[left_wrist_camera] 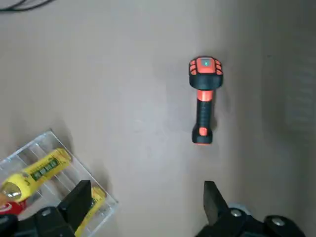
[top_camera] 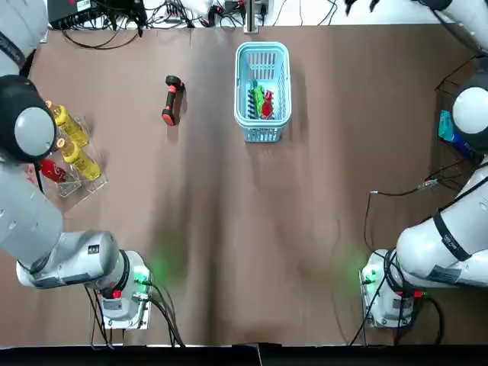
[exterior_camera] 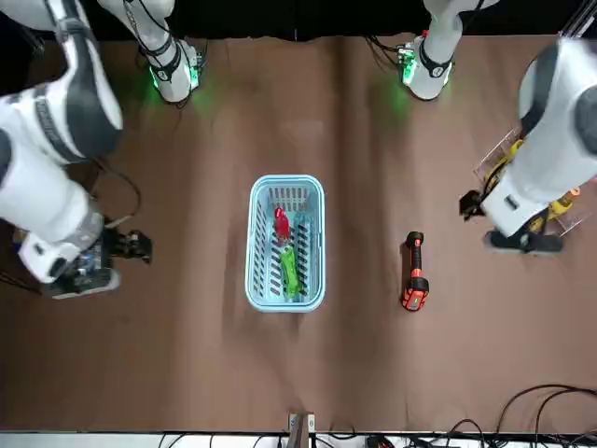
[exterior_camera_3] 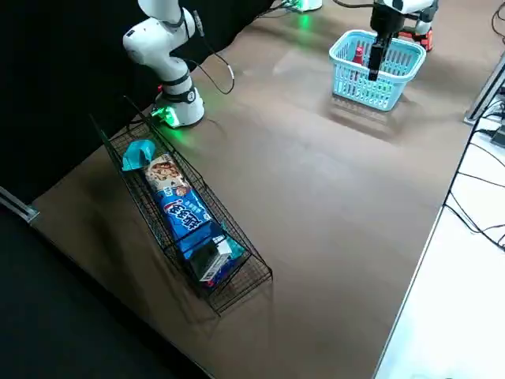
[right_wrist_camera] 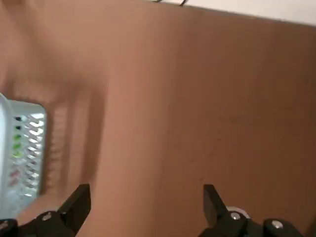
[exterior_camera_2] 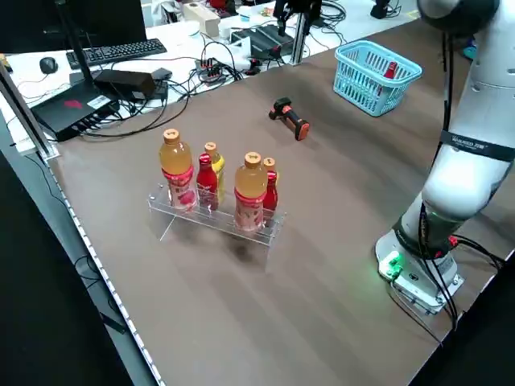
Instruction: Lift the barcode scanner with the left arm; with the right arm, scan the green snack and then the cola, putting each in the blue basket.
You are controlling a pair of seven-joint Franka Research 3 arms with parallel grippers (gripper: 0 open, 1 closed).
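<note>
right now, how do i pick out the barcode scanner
Start at the blue basket in the far middle. The barcode scanner lies flat to the robot's left of it. It is black with orange, unlike the yellow bottles farther left.

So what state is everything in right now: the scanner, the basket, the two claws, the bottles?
barcode scanner: lying on the table, not held.
blue basket: upright, two items inside.
green snack: inside the basket.
cola: inside the basket, beside the snack.
left gripper: open, empty, by the bottles.
right gripper: open, empty, apart from the basket.
bottles: upright in their clear rack.
</note>
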